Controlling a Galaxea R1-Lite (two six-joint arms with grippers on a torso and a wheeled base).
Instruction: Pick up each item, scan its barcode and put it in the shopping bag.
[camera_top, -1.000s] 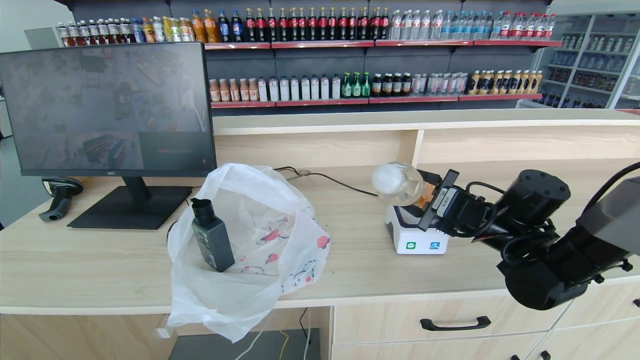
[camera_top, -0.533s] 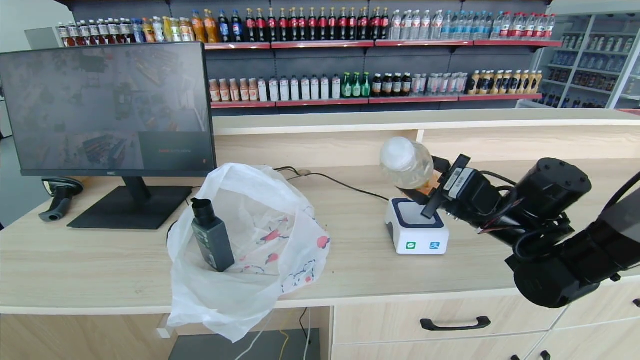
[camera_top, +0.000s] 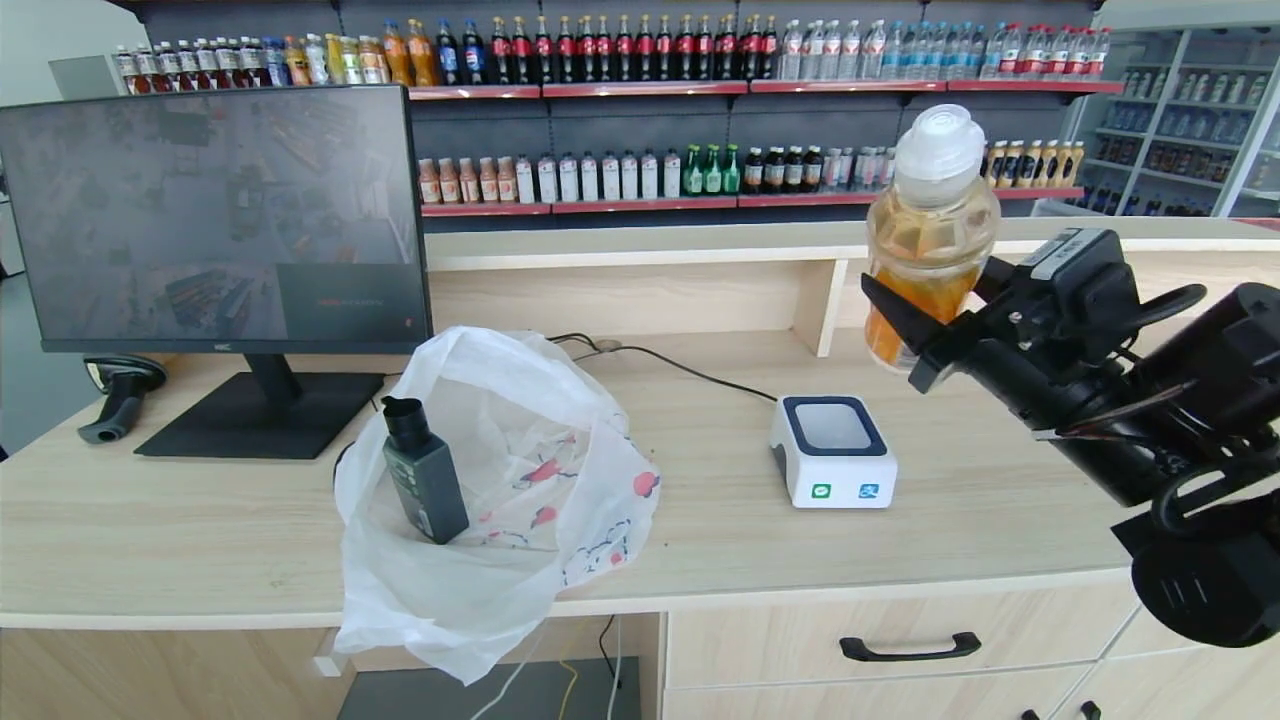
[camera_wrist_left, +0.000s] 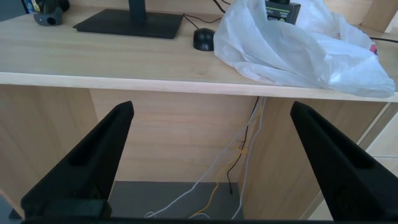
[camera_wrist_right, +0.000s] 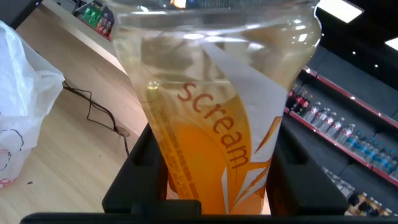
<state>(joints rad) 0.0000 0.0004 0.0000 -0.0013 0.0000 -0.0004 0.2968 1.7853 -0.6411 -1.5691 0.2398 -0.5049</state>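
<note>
One bottle in play. Head view: right end effector is clamped on its lower half at upper right of frame, long axis near upright, white cap up, orange liquid in the lower part. White scanner sits on the worktop below and left of the bottle, window facing up, well apart from it. The shopping bag is centre-left of frame, mouth open upward, with a dark item already standing in it. Key relation: shopping bag lies left of the held bottle, beyond the scanner, and lower. My guess is the next move is a leftward carry, then base-first in through the mouth given the upright axis. Can't tell from here whether a scan registered

Left wrist view: left end effector spread wide, nothing between the fingers, sitting in front of the worktop edge where the shopping bag drapes over. Nearer the shopping bag than the right arm, but empty

Right wrist view: bottle gripped between both fingers, label towards the camera. Shopping bag is on the worktop, well apart from the bottle
</note>
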